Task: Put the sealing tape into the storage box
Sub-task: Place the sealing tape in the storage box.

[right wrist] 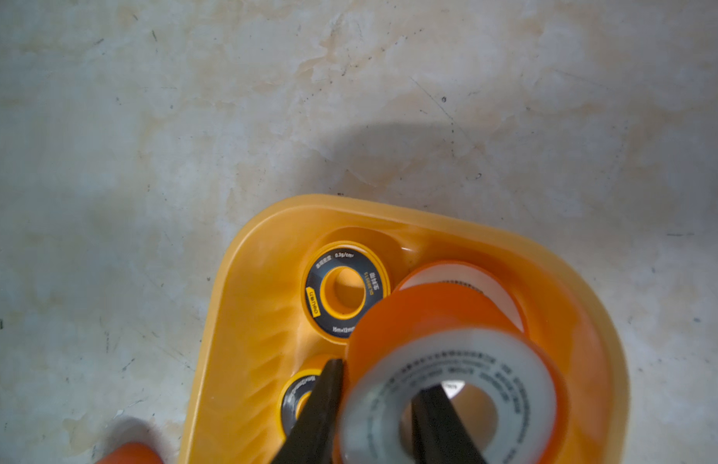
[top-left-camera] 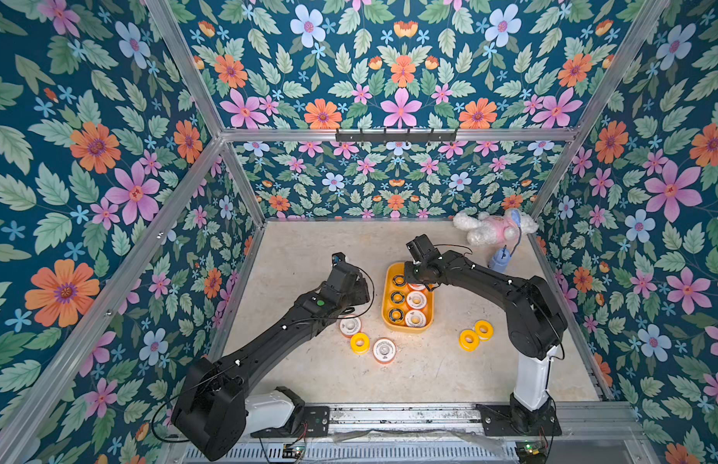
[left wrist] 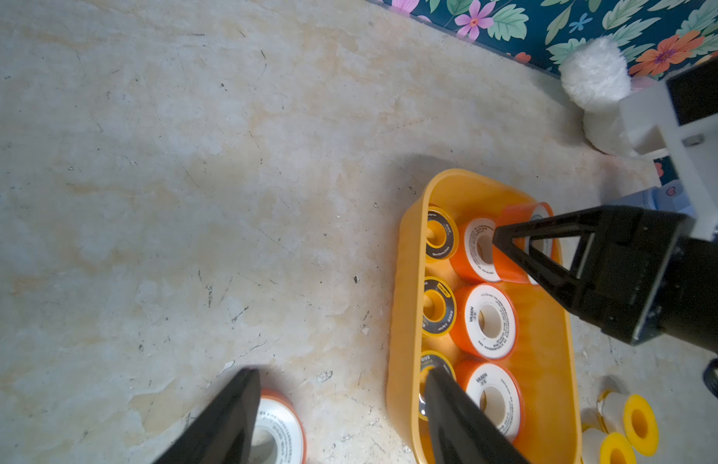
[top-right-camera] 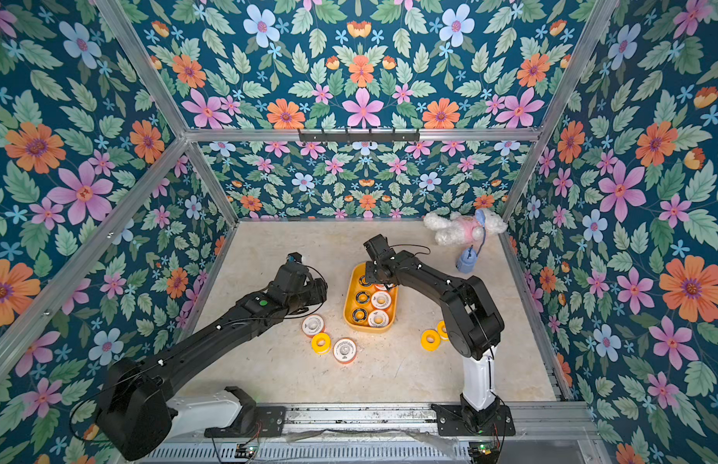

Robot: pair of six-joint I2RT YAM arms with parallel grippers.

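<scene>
**Item:** sealing tape. Small flat round spools with centre holes, in three kinds: white face with a ring of print and an orange rim, plain yellow, and yellow with a black face.

**Container:** storage box (top-left-camera: 406, 328), a shallow yellow tub with rounded corners and no lid, standing on the table (top-left-camera: 309, 261).

**In the box, lying flat:**
- three black-faced spools (top-left-camera: 397, 297) in one row
- white-faced spools (top-left-camera: 416, 299) in the row beside them

**In grip:** held spool (right wrist: 429, 317), white-faced and orange-rimmed, tilted above the far end of the box over another white spool (right wrist: 461, 277). The right gripper (right wrist: 379, 377) is clamped on it, one finger through the centre hole and the other against the outer rim.

**Left gripper** (left wrist: 341, 375): jaws spread with nothing between them, above the table just beside the box.

**Loose on the table:**
- On the left gripper's side, close together: a white-faced spool (top-left-camera: 350, 325), a yellow spool (top-left-camera: 360, 342) and a second white-faced spool (top-left-camera: 384, 349).
- On the other side of the box: a yellow pair (top-left-camera: 469, 339) set against each other.

**Hard to make out:**
- The spool beneath the held one is mostly covered by the right gripper in both top views. Whether the two touch cannot be told.
- In a top view, one of the yellow pair sits half behind the right arm (top-right-camera: 470, 313).
- The print on the held spool is blurred.
- The left gripper's fingers are hidden under its wrist in both top views.
- The first loose white-faced spool is cut off at the frame edge in the left wrist view.
</scene>
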